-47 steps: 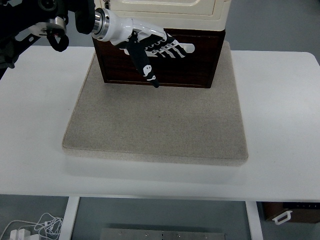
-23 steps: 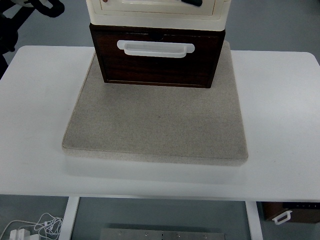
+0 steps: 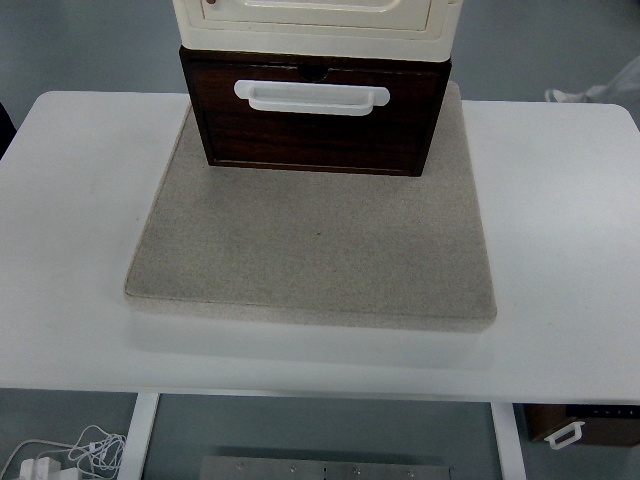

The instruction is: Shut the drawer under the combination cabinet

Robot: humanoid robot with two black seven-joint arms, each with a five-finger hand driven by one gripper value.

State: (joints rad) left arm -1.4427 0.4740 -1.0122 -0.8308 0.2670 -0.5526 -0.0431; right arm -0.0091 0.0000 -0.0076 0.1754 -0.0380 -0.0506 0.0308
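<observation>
Drawer (image 3: 315,118) under cream cabinet (image 3: 315,22), on grey mat (image 3: 310,245).

The dark brown wooden drawer (image 3: 315,125) sits at twelve o'clock, under the cream cabinet (image 3: 315,22), its front nearly level with the cabinet's. A white bar handle (image 3: 311,95) runs across the front's upper part.

White table (image 3: 560,230), grey floor (image 3: 540,50) behind, white cables (image 3: 70,455) below left
</observation>
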